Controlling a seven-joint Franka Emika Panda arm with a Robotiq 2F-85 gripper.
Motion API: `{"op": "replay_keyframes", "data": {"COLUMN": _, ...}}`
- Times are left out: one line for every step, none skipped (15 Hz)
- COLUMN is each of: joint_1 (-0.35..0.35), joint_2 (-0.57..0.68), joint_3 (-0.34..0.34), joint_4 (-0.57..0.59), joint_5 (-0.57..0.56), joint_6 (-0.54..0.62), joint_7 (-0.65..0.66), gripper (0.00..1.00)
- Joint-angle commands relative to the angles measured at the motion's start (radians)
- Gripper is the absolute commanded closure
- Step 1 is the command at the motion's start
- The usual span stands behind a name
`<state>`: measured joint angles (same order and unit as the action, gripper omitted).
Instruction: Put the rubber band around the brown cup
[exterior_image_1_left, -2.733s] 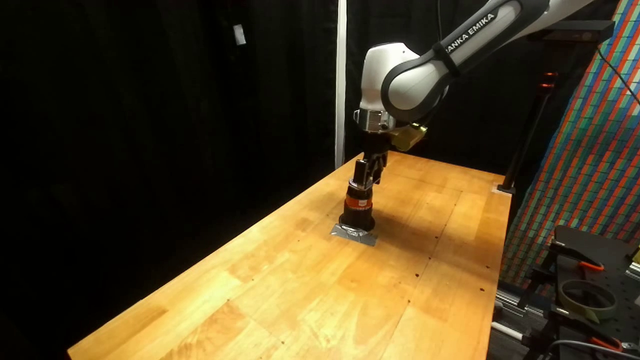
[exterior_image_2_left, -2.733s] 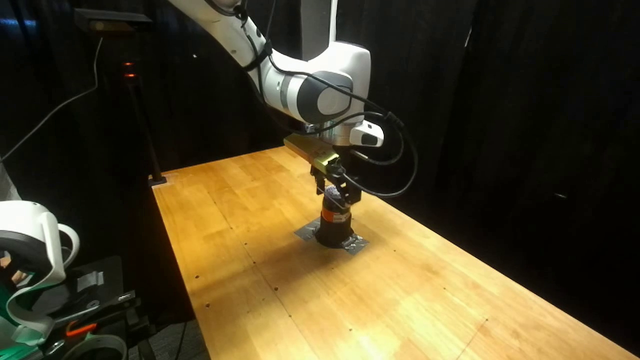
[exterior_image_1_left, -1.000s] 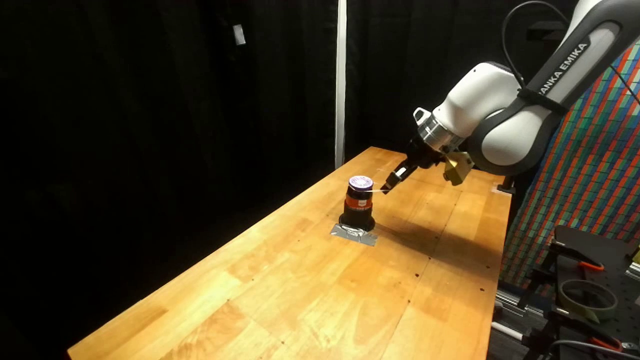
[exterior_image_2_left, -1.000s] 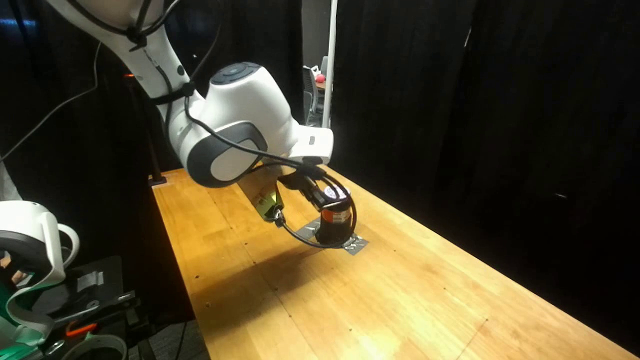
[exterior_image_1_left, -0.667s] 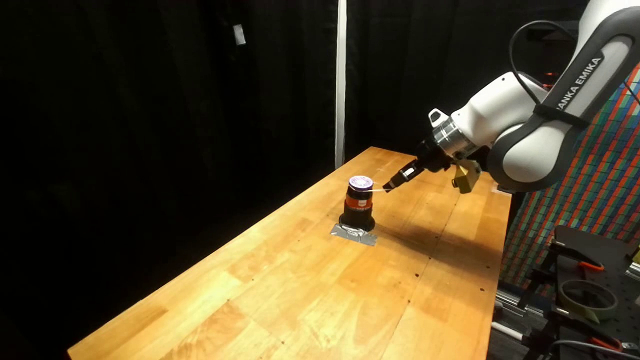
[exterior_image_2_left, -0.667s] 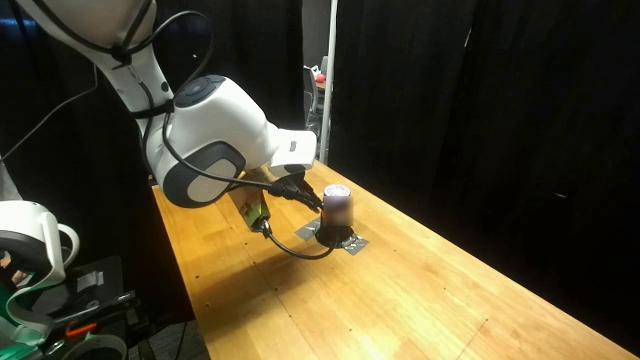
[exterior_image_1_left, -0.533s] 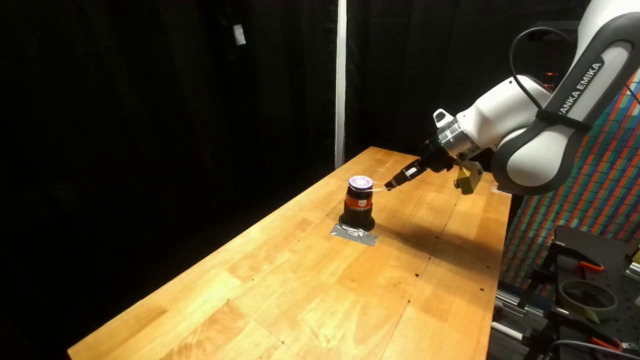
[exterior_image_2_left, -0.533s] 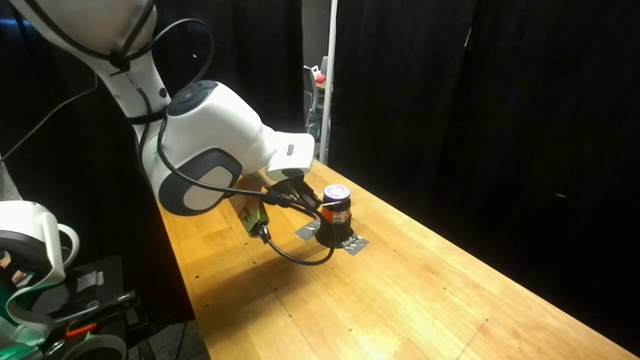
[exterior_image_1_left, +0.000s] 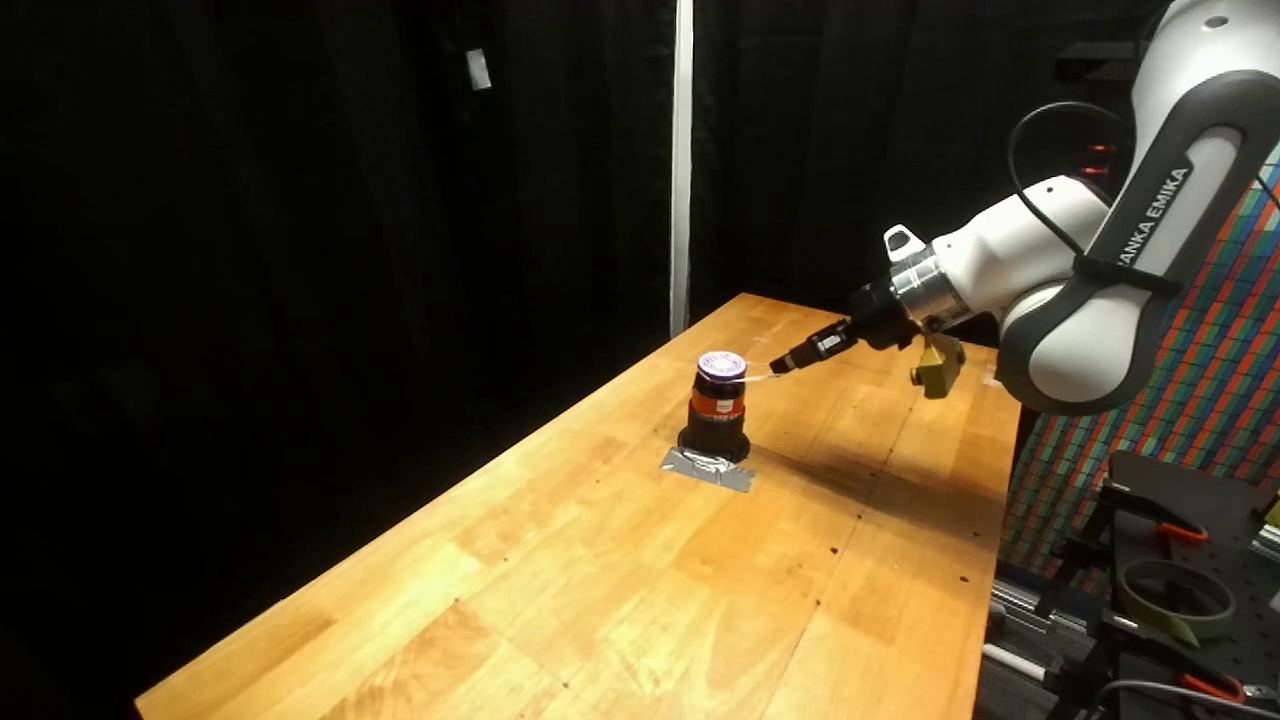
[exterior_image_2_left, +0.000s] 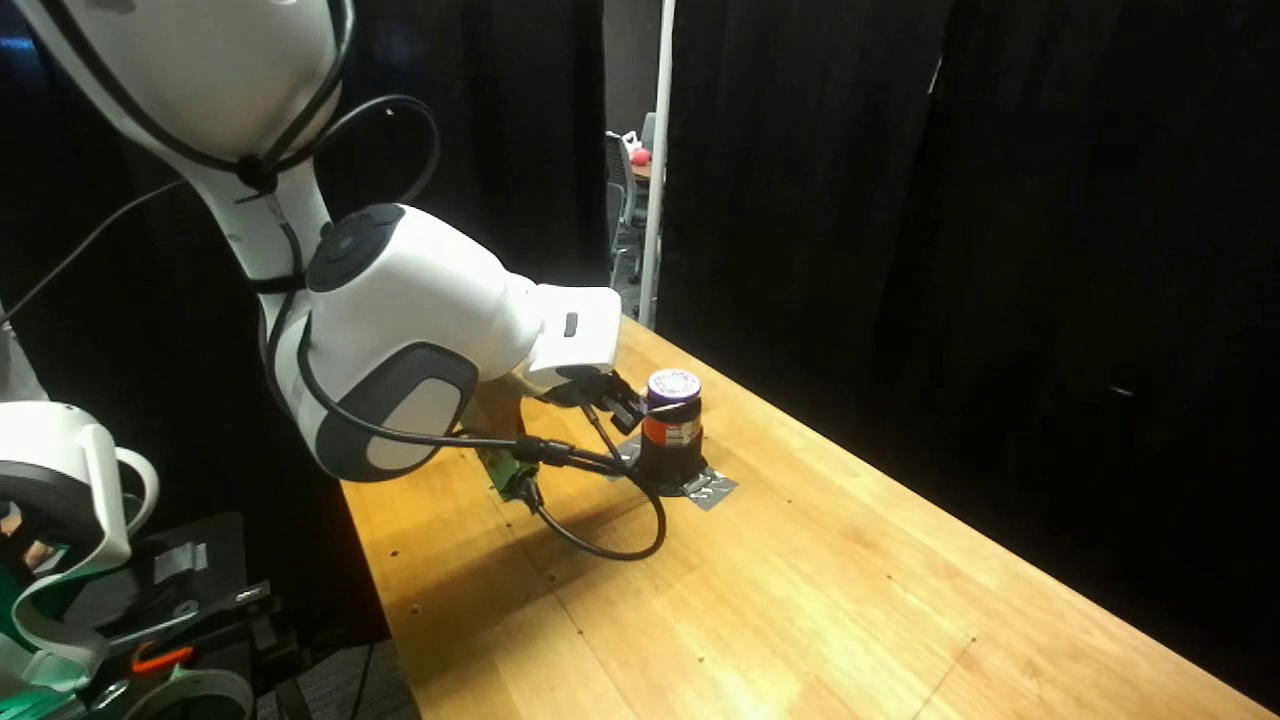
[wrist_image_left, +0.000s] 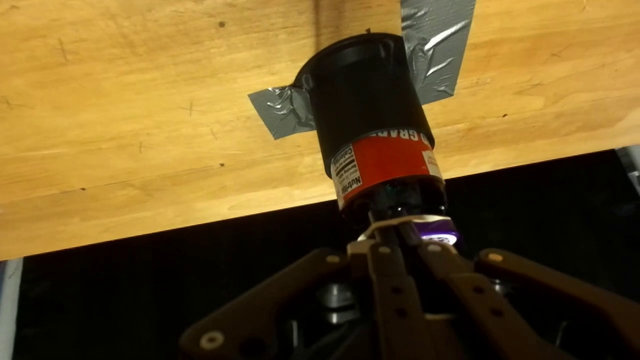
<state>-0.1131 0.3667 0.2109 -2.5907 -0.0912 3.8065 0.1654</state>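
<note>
The brown cup (exterior_image_1_left: 717, 440) stands upright on the table, with an orange-red label round its body and a purple-and-white top. A pale rubber band (exterior_image_1_left: 760, 378) circles the cup just below that top and stretches out to my gripper (exterior_image_1_left: 778, 367). Tilted low at the cup's side, level with its upper part, the gripper (exterior_image_2_left: 634, 410) is apart from the body in an exterior view. In the wrist view the rubber band (wrist_image_left: 432, 218) crosses the fingers of my shut gripper (wrist_image_left: 393, 230) near their tips; whether any of it lies between them I cannot tell.
Grey tape (exterior_image_1_left: 708, 469) covers the cup's foot on the wooden table (exterior_image_1_left: 600, 600). A black cable (exterior_image_2_left: 655, 520) hangs in a loop from the wrist close to the cup. Beyond the table edge is a dark rack (exterior_image_1_left: 1190, 490) with a tape roll (exterior_image_1_left: 1177, 600).
From upright over the cup with fingers spread, my gripper has swung off to its side, shut and tilted flatter. The rubber band now stretches from cup to fingers. The cup has not moved.
</note>
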Motion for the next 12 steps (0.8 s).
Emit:
{"op": "replay_keyframes", "data": {"joint_1": 0.013, "joint_2": 0.031, "joint_3": -0.024, "joint_4": -0.007, "joint_5": -0.045, "joint_6": 0.099, "joint_7": 0.037, "gripper": 0.92}}
{"op": "replay_keyframes", "data": {"joint_1": 0.012, "joint_2": 0.038, "joint_3": -0.025, "joint_4": -0.006, "joint_5": -0.055, "joint_6": 0.116, "joint_7": 0.043, "gripper": 0.91}}
{"op": "replay_keyframes", "data": {"joint_1": 0.010, "joint_2": 0.046, "joint_3": -0.026, "joint_4": -0.005, "joint_5": -0.062, "joint_6": 0.133, "joint_7": 0.049, "gripper": 0.91}}
{"op": "replay_keyframes", "data": {"joint_1": 0.013, "joint_2": 0.055, "joint_3": -0.029, "joint_4": -0.003, "joint_5": -0.059, "joint_6": 0.155, "joint_7": 0.050, "gripper": 0.91}}
{"op": "replay_keyframes", "data": {"joint_1": 0.015, "joint_2": 0.063, "joint_3": -0.032, "joint_4": 0.000, "joint_5": -0.060, "joint_6": 0.178, "joint_7": 0.050, "gripper": 0.92}}
{"op": "replay_keyframes", "data": {"joint_1": 0.020, "joint_2": 0.068, "joint_3": -0.036, "joint_4": 0.001, "joint_5": -0.053, "joint_6": 0.201, "joint_7": 0.046, "gripper": 0.91}}
{"op": "replay_keyframes", "data": {"joint_1": 0.024, "joint_2": 0.078, "joint_3": -0.039, "joint_4": 0.004, "joint_5": -0.050, "joint_6": 0.227, "joint_7": 0.044, "gripper": 0.91}}
{"op": "replay_keyframes", "data": {"joint_1": 0.030, "joint_2": 0.085, "joint_3": -0.044, "joint_4": 0.006, "joint_5": -0.043, "joint_6": 0.253, "joint_7": 0.039, "gripper": 0.89}}
{"op": "replay_keyframes", "data": {"joint_1": 0.033, "joint_2": 0.092, "joint_3": -0.047, "joint_4": 0.009, "joint_5": -0.045, "joint_6": 0.272, "joint_7": 0.039, "gripper": 0.89}}
{"op": "replay_keyframes", "data": {"joint_1": 0.036, "joint_2": 0.100, "joint_3": -0.050, "joint_4": 0.012, "joint_5": -0.045, "joint_6": 0.289, "joint_7": 0.039, "gripper": 0.86}}
{"op": "replay_keyframes", "data": {"joint_1": 0.041, "joint_2": 0.109, "joint_3": -0.054, "joint_4": 0.015, "joint_5": -0.042, "joint_6": 0.307, "joint_7": 0.037, "gripper": 0.87}}
{"op": "replay_keyframes", "data": {"joint_1": 0.044, "joint_2": 0.114, "joint_3": -0.057, "joint_4": 0.018, "joint_5": -0.040, "joint_6": 0.318, "joint_7": 0.037, "gripper": 0.87}}
